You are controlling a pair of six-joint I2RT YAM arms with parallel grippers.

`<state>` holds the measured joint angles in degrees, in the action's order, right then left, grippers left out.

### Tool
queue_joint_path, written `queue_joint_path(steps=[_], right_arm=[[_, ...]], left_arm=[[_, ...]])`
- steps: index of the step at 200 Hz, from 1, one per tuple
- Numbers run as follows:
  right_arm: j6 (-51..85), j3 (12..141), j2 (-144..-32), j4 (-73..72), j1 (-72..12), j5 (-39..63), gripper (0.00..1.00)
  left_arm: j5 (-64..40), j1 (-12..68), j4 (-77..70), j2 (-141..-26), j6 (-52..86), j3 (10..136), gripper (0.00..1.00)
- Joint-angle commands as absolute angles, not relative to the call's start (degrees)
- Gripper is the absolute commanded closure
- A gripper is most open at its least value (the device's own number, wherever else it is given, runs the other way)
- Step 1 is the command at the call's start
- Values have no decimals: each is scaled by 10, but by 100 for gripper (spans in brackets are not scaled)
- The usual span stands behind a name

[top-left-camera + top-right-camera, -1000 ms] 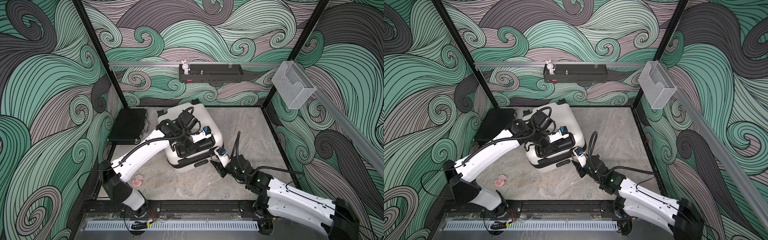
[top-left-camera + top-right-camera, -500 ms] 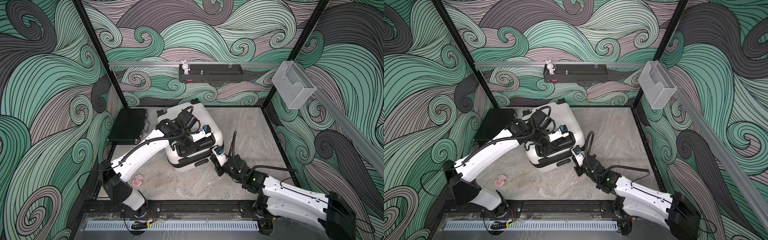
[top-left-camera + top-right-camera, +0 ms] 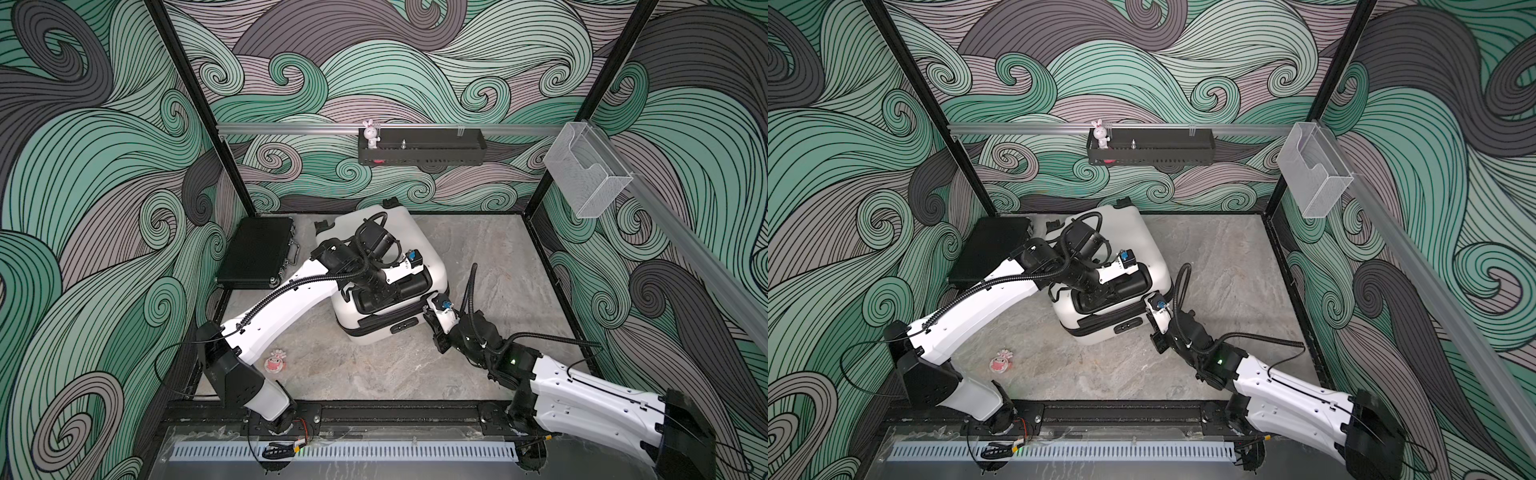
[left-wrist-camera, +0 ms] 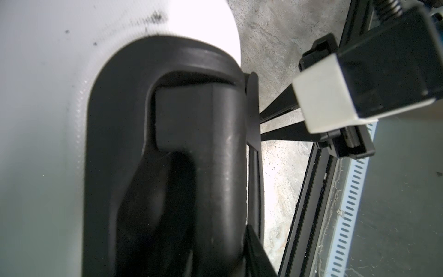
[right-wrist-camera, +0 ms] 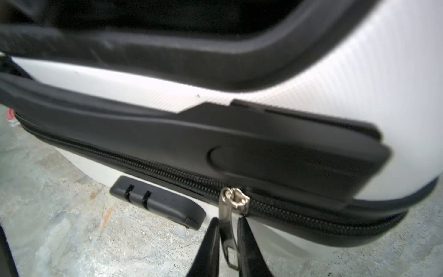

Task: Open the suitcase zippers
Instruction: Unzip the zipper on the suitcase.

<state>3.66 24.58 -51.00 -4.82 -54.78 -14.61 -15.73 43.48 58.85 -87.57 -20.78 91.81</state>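
Silver zipper pull (image 5: 224, 206) within right gripper (image 5: 227, 218)

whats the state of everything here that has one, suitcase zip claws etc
small white hard-shell suitcase: lying flat, closed
thin black zipper band: zipped shut where visible
silver metal zipper pull: hanging from its slider
right claw: straddling that pull, grip unclear
left claw: in black handle recess, opening hidden
flat black ribbed briefcase: closed, lying flat

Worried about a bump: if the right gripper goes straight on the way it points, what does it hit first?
Most likely the silver metal zipper slider on the black zipper band of the small white hard-shell suitcase; the right gripper straddles its hanging pull tab, depth unclear.
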Motion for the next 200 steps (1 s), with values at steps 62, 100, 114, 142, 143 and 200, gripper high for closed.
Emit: queue_joint_path(steps=[62, 100, 114, 142, 143, 200], right_arm=[[55, 267, -515, 0, -557, -203, 62], [69, 275, -535, -4, -576, -221, 61], [68, 281, -548, -10, -588, -226, 62], [62, 301, -573, -4, -610, -247, 61], [62, 301, -574, -4, -610, -249, 61], [74, 310, -566, 17, -619, -301, 81]], left_arm=[[-167, 431, 515, -827, -216, 961, 100], [-173, 432, 510, -826, -210, 959, 100], [-174, 431, 510, -826, -210, 958, 100], [-175, 432, 511, -824, -209, 957, 100], [-175, 431, 512, -824, -209, 957, 100], [-171, 431, 509, -819, -211, 952, 100]])
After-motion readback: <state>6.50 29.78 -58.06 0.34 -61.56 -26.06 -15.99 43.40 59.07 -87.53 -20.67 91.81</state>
